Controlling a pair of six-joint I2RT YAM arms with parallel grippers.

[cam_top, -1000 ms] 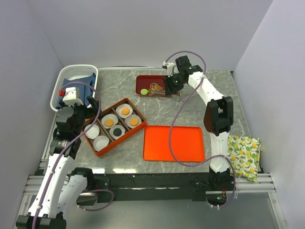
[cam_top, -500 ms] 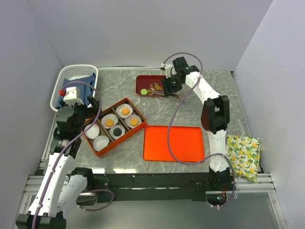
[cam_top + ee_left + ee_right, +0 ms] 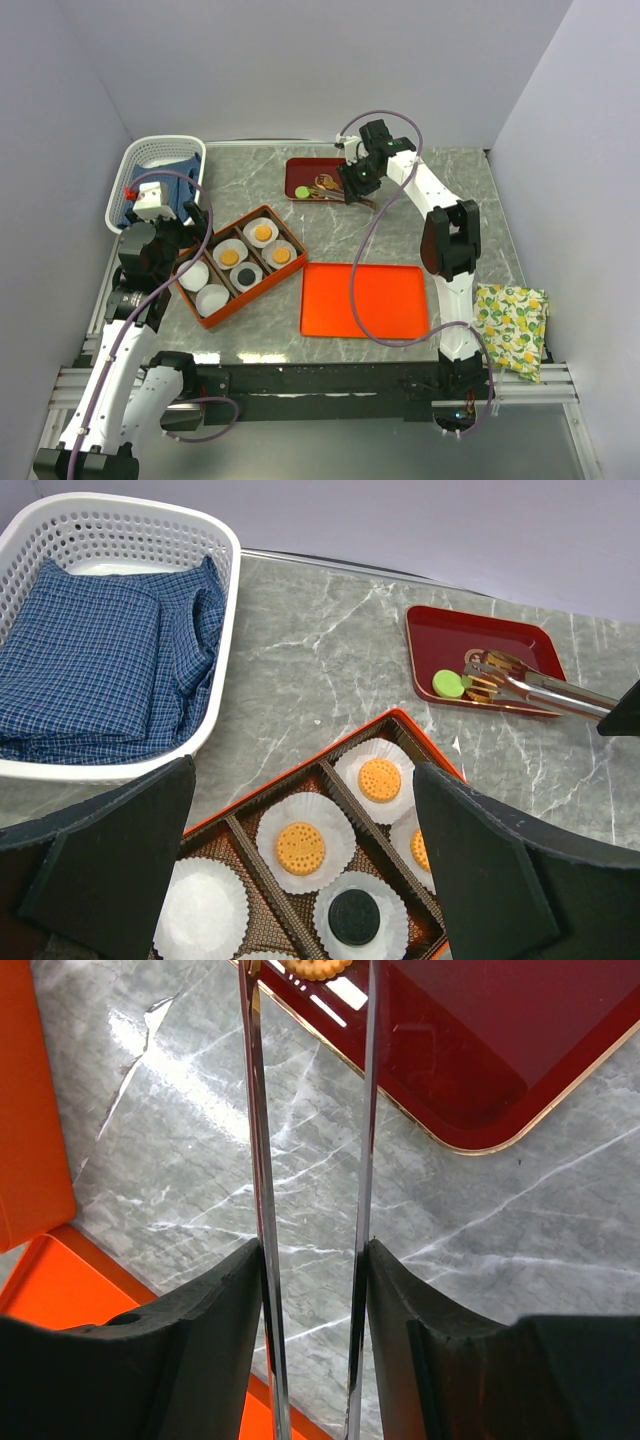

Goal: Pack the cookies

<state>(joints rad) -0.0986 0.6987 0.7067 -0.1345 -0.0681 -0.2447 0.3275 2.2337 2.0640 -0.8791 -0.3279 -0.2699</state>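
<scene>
Left gripper (image 3: 305, 780) hangs at the left side of the marble table (image 3: 250, 165), jaws spread wide with nothing in them, just above the orange compartment box (image 3: 262, 296). The box is lined with white paper cups (image 3: 205, 910). Three orange cookies (image 3: 300, 848) and one black cookie (image 3: 354, 917) each sit in their own cup, and the two cups at the box's near-left end are bare. Right gripper (image 3: 315, 1260) is out at the far side, jaws closed on metal tongs (image 3: 258, 1160), whose two blades run out parallel from between the fingers (image 3: 215, 1330). The tong tips are over the dark red tray (image 3: 430, 630), either side of a fourth orange cookie (image 3: 312, 968). That cookie is cut off at the top edge of the right wrist view, so can't tell if it's pinched or just flanked. Green cookie (image 3: 450, 684) lies flat in the tray just beside the tong tips. Flat orange lid (image 3: 365, 300) lies right of the box, right up against its corner. White basket (image 3: 120, 505) holding a folded blue checked cloth (image 3: 90, 650) is at far left. Lemon-print cloth (image 3: 512, 320) is at the near-right edge.
</scene>
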